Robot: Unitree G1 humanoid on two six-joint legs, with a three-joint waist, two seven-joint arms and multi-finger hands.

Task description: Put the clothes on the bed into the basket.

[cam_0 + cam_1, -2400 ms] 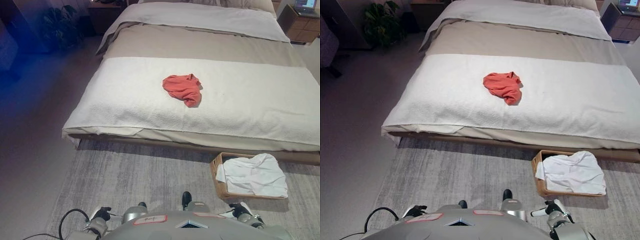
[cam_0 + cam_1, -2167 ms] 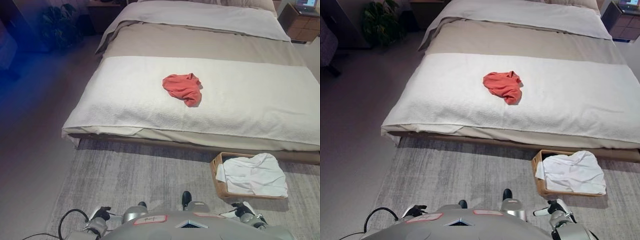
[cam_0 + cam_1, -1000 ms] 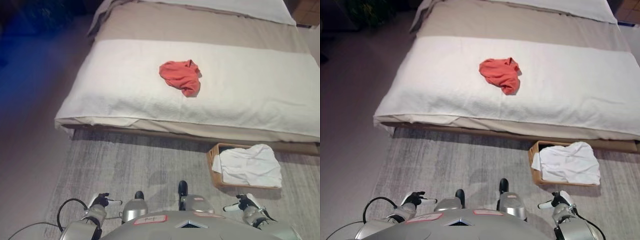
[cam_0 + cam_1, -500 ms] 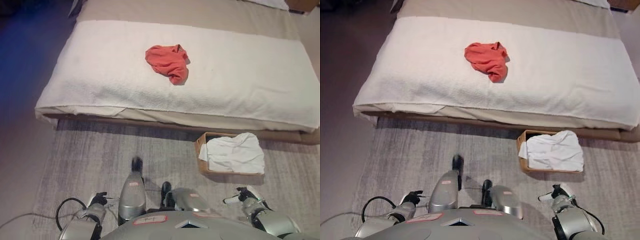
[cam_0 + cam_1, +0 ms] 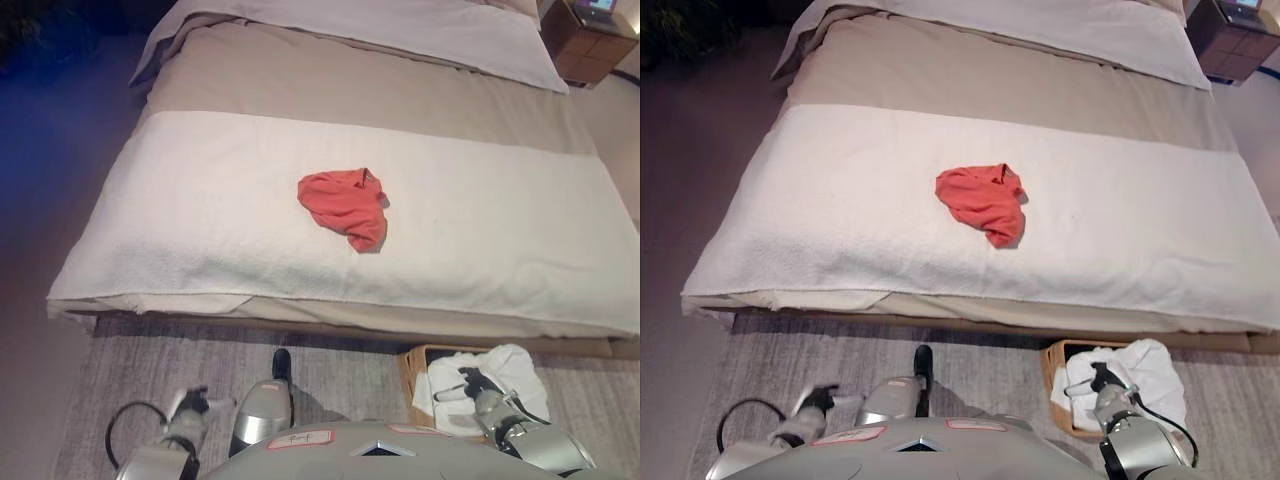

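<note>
A crumpled red garment [image 5: 346, 205] lies near the middle of the bed's white blanket [image 5: 190, 210]. On the rug by the bed's near right edge stands a small brown basket [image 5: 1052, 364], and a white garment [image 5: 1152, 366] fills it and hangs over its rim. My right hand [image 5: 473, 386] hangs low in front of the basket, fingers relaxed, holding nothing. My left hand [image 5: 190, 405] shows blurred at the lower left above the rug, far from both garments.
A tan cover [image 5: 330, 85] and a grey duvet [image 5: 420, 25] lie across the far half of the bed. A wooden nightstand [image 5: 580, 25] stands at the top right. A grey rug [image 5: 140, 350] runs along the bed's near side.
The camera has moved closer to the bed and tipped up, so the bed fills more of the view. The red garment lies where it was. Both hands stay low.
</note>
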